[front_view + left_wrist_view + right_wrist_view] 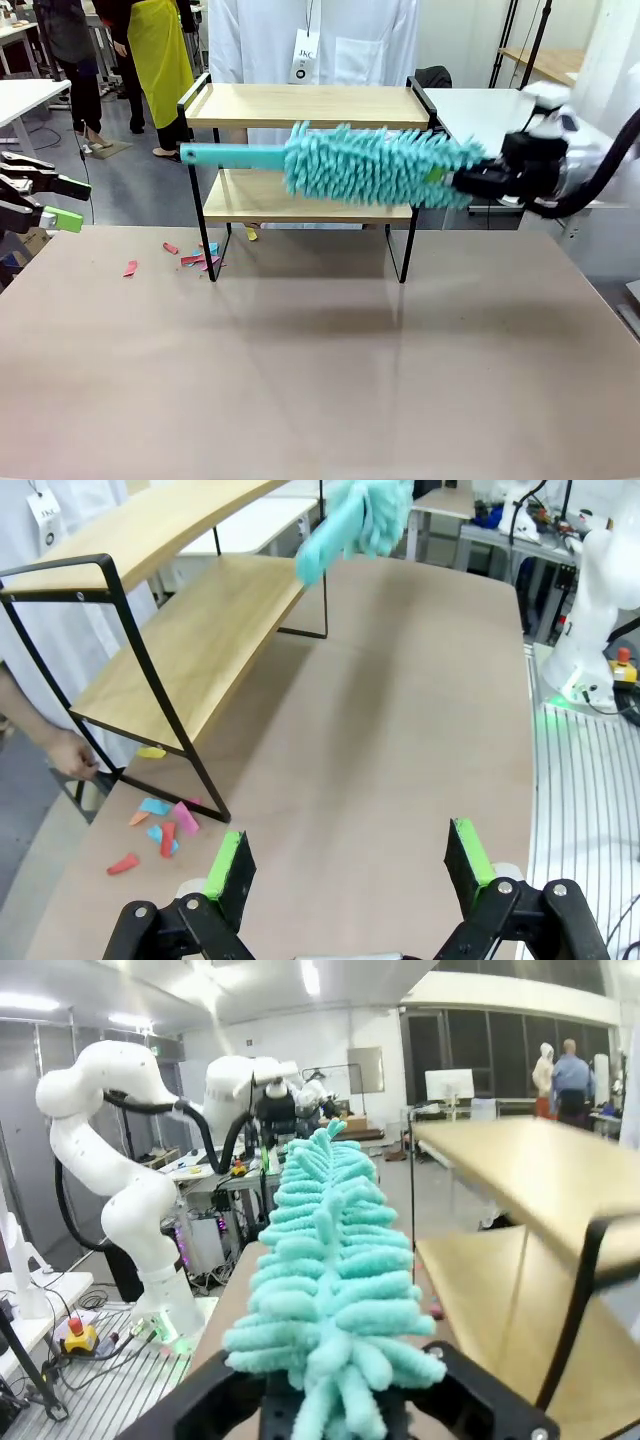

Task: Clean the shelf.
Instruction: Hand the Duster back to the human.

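The shelf (300,105) stands at the far side of the table, two light wood boards in a black frame. A teal fluffy duster (370,165) lies level in front of it, between the two boards, its handle pointing left. My right gripper (470,182) is shut on the duster's right end. In the right wrist view the duster (330,1260) rises from the gripper (340,1405), with the shelf (530,1180) to its right. My left gripper (78,203) hangs open at the far left edge, empty. In its own view the left gripper (350,865) faces the shelf (200,640) and the duster (350,525).
Small pink, red and blue paper scraps (195,258) lie on the brown table (320,360) by the shelf's left front leg, the same scraps (160,825) showing in the left wrist view. A person in a white coat (310,40) stands behind the shelf, one hand (70,755) low.
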Action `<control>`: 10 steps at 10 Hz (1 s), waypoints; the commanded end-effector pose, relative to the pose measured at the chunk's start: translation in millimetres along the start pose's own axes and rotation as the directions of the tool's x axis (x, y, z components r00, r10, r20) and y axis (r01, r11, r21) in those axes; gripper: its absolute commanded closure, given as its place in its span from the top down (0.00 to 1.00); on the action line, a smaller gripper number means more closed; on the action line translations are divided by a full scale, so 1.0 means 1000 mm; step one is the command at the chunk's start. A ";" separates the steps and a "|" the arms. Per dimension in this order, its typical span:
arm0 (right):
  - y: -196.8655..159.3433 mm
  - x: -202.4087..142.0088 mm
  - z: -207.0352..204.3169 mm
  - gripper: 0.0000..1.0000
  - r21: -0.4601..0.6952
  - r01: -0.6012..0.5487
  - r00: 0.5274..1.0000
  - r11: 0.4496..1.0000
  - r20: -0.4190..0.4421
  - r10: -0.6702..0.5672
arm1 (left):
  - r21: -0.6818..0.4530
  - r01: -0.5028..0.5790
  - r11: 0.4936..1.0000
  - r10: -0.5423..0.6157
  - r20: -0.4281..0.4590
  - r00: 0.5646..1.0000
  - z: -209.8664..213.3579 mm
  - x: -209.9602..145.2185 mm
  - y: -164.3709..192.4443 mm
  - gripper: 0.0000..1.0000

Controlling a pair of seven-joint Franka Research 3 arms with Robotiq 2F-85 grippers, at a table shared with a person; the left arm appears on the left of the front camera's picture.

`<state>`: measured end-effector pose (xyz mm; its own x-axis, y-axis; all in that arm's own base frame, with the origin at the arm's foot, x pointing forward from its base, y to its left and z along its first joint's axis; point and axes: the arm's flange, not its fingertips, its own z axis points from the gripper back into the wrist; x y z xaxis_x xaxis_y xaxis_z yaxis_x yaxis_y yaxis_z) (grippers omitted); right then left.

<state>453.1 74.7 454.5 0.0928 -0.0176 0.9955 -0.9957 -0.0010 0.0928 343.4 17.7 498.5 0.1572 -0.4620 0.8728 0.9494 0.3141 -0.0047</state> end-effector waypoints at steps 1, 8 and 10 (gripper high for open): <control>0.016 0.050 0.006 0.17 -0.060 -0.013 0.999 0.998 0.040 0.016 | 0.000 0.002 1.000 -0.002 0.030 1.000 -0.001 0.002 0.002 1.00; 0.040 0.120 0.109 0.17 -0.602 -0.024 0.972 0.798 0.173 0.160 | 0.000 0.002 1.000 -0.002 0.030 1.000 -0.001 0.002 0.002 1.00; 0.044 0.112 0.144 0.17 -0.740 0.023 0.967 0.672 0.187 0.173 | 0.000 0.002 1.000 -0.002 0.030 1.000 -0.001 0.002 0.002 1.00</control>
<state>425.6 -77.2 567.6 -0.0463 -0.1766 0.9832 -0.7330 0.6747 0.0867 343.3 18.2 499.0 0.1580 -0.4621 0.8727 0.9490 0.3153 -0.0049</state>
